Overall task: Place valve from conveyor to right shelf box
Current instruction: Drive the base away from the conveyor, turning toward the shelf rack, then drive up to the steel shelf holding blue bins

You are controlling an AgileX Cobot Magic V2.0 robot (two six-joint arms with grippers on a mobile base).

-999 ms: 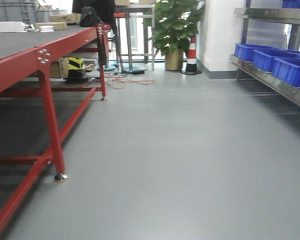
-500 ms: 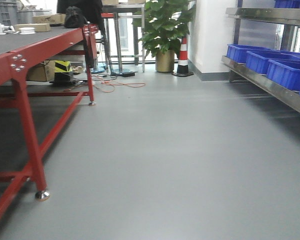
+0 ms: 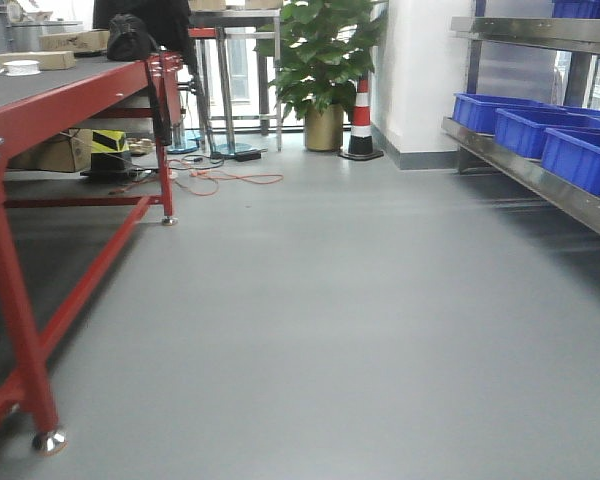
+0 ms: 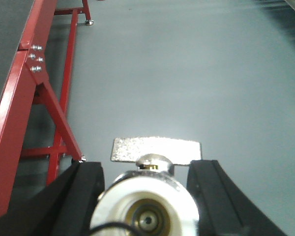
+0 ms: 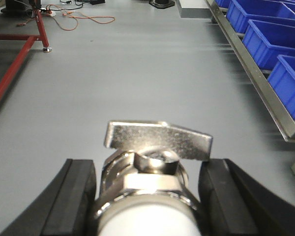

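Far left, the red-framed dark grey conveyor (image 3: 40,85) runs beside the aisle, and neither valve lies on it. The left gripper (image 4: 147,166) is clamped on a white-bodied metal valve (image 4: 145,211) with a flat silver handle. The right gripper (image 5: 147,164) pinches a silver hex-bodied valve (image 5: 142,189) likewise. Both hang over the light grey floor (image 3: 330,300). Step looks like the carry. Next calls for turning right to the blue plastic shelf boxes (image 3: 580,155) on the steel shelf (image 3: 540,185), lowering in and releasing.
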